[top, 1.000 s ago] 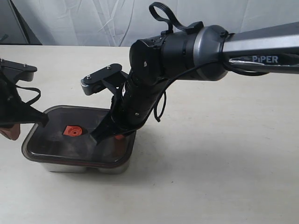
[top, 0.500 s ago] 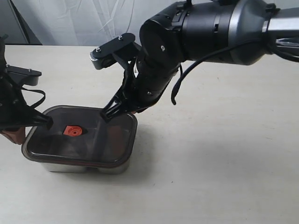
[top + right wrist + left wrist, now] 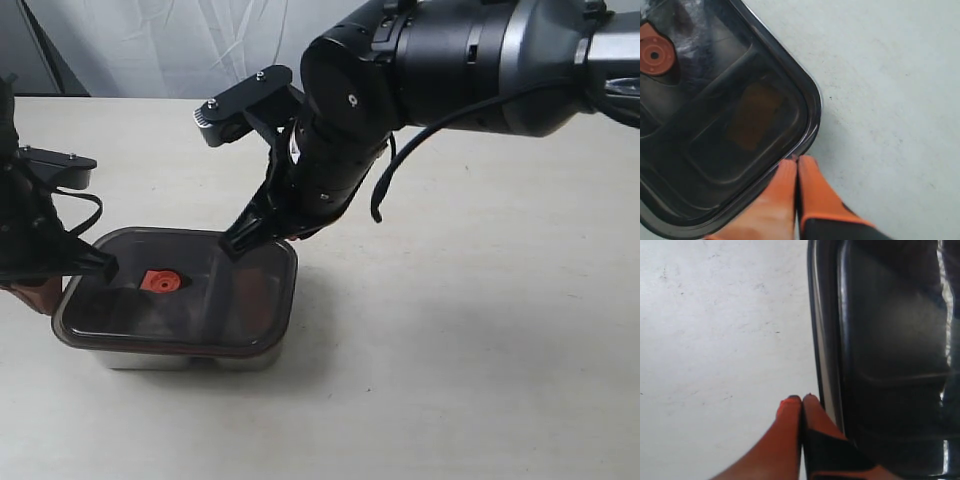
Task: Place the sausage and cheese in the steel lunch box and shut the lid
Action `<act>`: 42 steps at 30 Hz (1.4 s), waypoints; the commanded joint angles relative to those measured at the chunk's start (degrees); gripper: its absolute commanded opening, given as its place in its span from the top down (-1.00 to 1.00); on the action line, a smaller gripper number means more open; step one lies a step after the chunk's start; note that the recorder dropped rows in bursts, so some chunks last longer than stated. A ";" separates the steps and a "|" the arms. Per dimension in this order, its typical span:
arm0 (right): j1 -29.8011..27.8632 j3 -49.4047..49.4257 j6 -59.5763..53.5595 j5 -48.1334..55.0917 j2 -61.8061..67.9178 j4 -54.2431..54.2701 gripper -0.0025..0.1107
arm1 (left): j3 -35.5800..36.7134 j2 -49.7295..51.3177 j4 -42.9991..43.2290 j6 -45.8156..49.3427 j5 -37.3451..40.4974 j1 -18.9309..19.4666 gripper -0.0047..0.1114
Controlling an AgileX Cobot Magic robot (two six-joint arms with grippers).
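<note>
The lid (image 3: pixel 190 300) caps the steel lunch box (image 3: pixel 180 358), long axis 9-to-3. Your left end effector (image 3: pixel 802 399) sits at its 9 o'clock and your right end effector (image 3: pixel 797 160) at 1, both pinched closed and empty.

Exterior cam: raised, off the arms, tilted down across the worktop (image 3: pixel 480 340) toward a white cloth backdrop (image 3: pixel 150 40). Mid range, both arms in frame, the right arm large in the upper part.

Left wrist cam: very close, faces almost straight down past the left end effector (image 3: pixel 801 401) onto one edge of the lid (image 3: pixel 890 340) and bare worktop.

Right wrist cam: less close, faces down past the right end effector (image 3: pixel 796 161) onto a lid corner and the orange valve tab (image 3: pixel 655 54).

Overlap: all three views share the lid; the wrist cams see opposite ends of it.
</note>
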 commanded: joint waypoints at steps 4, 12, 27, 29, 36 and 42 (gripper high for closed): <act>-0.09 0.04 0.15 1.73 -0.66 0.46 0.97 | 0.14 -0.16 -1.87 0.33 0.02 -0.43 0.92; -0.09 0.04 -6.80 6.28 -0.66 10.18 0.97 | 0.03 -5.01 0.24 0.09 1.46 -0.31 0.92; 0.01 2.46 -25.16 18.06 -0.66 27.90 0.97 | 0.03 -5.47 0.46 0.09 1.23 -0.31 0.92; 0.61 4.21 -25.17 17.89 -0.21 27.59 0.97 | 0.03 -5.47 0.46 0.09 1.23 -0.31 0.92; 2.28 6.43 -24.89 12.41 2.11 27.81 0.97 | 0.03 -5.47 0.58 0.09 0.96 -0.31 0.92; 3.07 6.32 -24.79 7.98 3.49 27.77 0.97 | 0.03 -5.47 0.58 0.09 0.80 -0.31 0.92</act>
